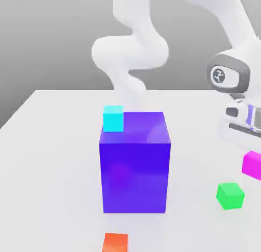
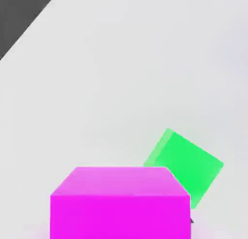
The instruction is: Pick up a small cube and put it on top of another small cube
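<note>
The small cube (image 1: 252, 164) hangs above the table (image 1: 51, 144), near another small cube (image 1: 230, 196).

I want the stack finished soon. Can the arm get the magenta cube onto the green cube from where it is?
Probably yes: the magenta cube hangs under the hand, above the table, with the green cube close by, its top bare and nothing standing between them.

Cut by the exterior view's right edge: magenta cube (image 1: 253, 164), at three o'clock from the big blue-purple cube (image 1: 135, 167), and the arm's hand just above it. Clipped at the bottom edge: orange cube (image 1: 115, 243). In the hand view, partly hidden behind magenta: green cube (image 2: 186, 166), at one o'clock.
</note>
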Controlling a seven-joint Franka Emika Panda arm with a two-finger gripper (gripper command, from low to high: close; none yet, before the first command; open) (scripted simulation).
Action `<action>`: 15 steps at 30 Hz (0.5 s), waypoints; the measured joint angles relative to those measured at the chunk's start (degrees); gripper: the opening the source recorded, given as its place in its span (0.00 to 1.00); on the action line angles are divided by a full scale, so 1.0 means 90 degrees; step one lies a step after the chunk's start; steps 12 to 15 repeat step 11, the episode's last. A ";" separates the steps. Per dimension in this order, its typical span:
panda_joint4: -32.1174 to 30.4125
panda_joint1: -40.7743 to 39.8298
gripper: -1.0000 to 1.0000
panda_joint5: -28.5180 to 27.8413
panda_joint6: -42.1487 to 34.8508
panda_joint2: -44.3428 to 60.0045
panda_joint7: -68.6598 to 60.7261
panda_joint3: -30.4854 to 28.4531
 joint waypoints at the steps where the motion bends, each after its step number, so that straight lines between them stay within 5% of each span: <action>1: -0.0045 0.0002 0.00 -0.0134 0.0080 0.0079 0.0187 -0.0041; 7: -0.0017 0.0371 0.00 -0.1333 0.0807 0.0996 0.1142 -0.0631; 8: -0.0008 0.0508 1.00 -0.1502 0.0940 0.1157 0.1263 -0.0801; 15: -0.0008 0.0508 1.00 -0.1502 0.0940 0.1157 0.1263 -0.0801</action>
